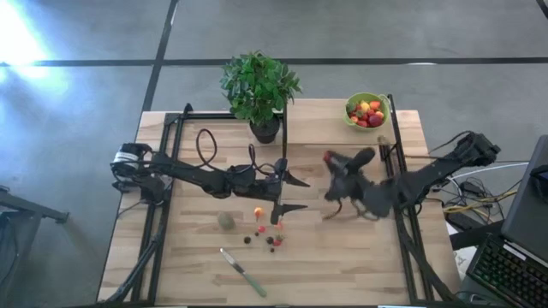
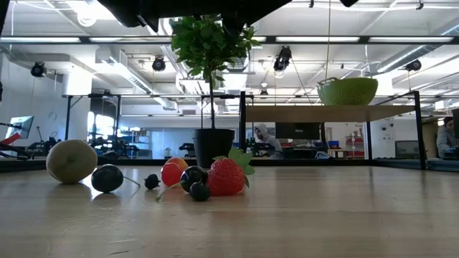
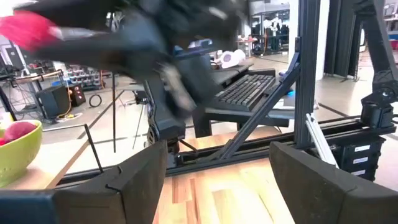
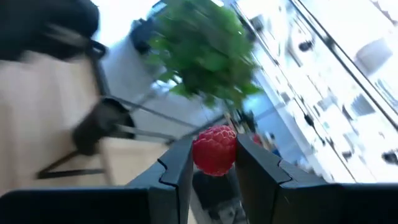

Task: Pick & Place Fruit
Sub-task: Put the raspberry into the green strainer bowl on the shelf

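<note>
My right gripper (image 1: 330,158) hovers above the table's middle, between the plant and the lime-green bowl (image 1: 366,111), shut on a red berry (image 4: 214,149). My left gripper (image 1: 304,194) is open and empty, just right of the loose fruit. That fruit rests on the table: a dull-green kiwi ball (image 1: 226,221), an orange berry (image 1: 259,211), dark berries (image 1: 248,239) and a red strawberry (image 2: 226,177). The bowl holds several red, orange and yellow fruits. In the left wrist view, the open fingers (image 3: 143,174) frame the blurred right arm carrying the red berry (image 3: 28,28). My right gripper pinches the red berry's two sides (image 4: 200,152) between its two fingers, near their free ends. The fingers come from the table's right side. The berry is lifted clear of the table.
A potted plant (image 1: 261,85) stands at the table's far middle, close to both grippers. A green-handled knife (image 1: 244,272) lies near the front edge. Black frame rails (image 1: 398,214) run along both sides of the table. Bare wood lies at the near right.
</note>
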Available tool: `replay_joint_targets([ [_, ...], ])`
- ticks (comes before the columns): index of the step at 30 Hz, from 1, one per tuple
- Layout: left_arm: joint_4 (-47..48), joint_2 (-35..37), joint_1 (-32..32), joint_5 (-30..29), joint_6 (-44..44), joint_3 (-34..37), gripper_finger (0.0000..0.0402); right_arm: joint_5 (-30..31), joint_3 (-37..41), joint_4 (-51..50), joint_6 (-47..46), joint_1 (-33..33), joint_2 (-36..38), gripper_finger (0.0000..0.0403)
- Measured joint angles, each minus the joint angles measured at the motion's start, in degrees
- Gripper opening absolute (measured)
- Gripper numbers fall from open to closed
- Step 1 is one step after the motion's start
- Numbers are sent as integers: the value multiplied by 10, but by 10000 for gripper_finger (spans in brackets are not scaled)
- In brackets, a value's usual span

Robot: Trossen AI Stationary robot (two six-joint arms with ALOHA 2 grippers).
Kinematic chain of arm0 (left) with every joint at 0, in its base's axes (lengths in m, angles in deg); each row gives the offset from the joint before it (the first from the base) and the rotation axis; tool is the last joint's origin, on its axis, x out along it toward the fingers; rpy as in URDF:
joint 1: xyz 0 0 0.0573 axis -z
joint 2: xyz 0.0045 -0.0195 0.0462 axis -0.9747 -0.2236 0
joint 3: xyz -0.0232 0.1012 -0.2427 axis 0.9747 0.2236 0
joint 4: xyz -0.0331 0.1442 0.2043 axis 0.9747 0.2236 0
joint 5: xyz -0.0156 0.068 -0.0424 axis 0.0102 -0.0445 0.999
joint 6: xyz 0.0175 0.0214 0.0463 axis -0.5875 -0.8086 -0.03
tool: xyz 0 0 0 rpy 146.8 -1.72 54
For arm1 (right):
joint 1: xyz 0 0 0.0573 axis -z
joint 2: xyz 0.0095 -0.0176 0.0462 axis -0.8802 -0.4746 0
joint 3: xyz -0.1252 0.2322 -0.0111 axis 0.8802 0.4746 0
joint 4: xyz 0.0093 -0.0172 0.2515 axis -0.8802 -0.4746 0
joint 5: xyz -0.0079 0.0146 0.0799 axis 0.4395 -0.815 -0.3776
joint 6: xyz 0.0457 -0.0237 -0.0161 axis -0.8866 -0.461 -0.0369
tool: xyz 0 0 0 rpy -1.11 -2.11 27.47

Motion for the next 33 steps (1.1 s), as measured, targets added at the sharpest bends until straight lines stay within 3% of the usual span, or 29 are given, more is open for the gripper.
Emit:
replay_joint_targets([
  [5, 0, 0, 0, 0, 0, 2, 287, -9, 0, 0, 51, 79, 69, 95],
  [12, 4, 0, 0, 0, 1, 3, 288, -108, 0, -4, 51, 229, 156, 95],
  [18, 14, 0, 0, 0, 1, 3, 288, -202, 0, -70, -26, 364, 186, 95],
  [25, 19, 0, 0, 0, 1, 3, 288, -287, 0, -229, -154, 504, 180, 95],
  [33, 22, 0, 0, 0, 1, 3, 288, -387, 0, -314, -253, 588, 181, 95],
])
